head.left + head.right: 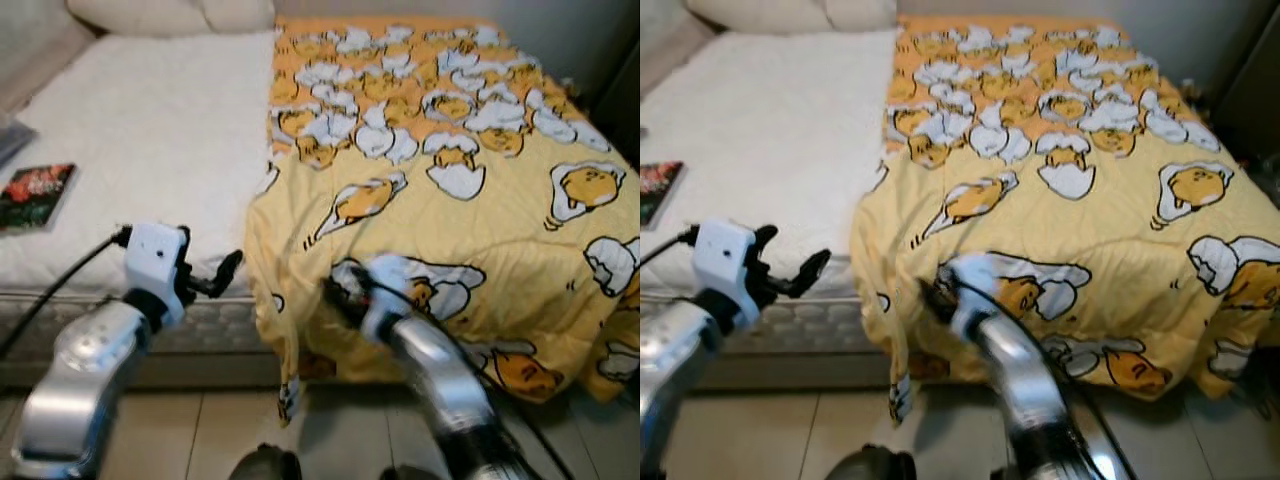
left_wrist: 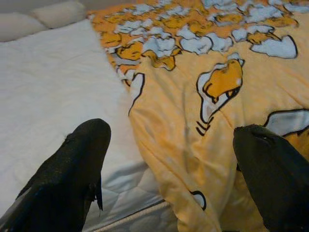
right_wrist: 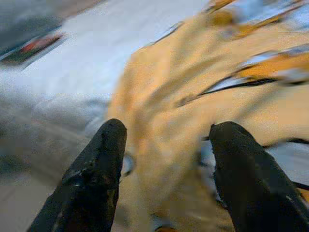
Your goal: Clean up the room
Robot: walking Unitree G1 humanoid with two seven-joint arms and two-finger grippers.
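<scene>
A yellow blanket (image 1: 450,200) printed with egg cartoons covers the right half of the bed and hangs over its foot end. The left half is bare white mattress (image 1: 150,130). My left gripper (image 1: 218,280) is open, hovering at the foot edge just left of the blanket's hanging corner (image 2: 193,159). My right gripper (image 1: 335,292) is blurred and sits low against the draped blanket front. In the right wrist view it (image 3: 166,169) is open, with yellow blanket cloth (image 3: 164,111) right in front of the fingers. I cannot tell whether it touches the cloth.
A book with a dark red cover (image 1: 35,193) lies on the mattress at the far left. Pillows (image 1: 170,12) sit at the head of the bed. Tiled floor (image 1: 220,430) runs below the bed. Dark furniture (image 1: 1250,90) stands at the right.
</scene>
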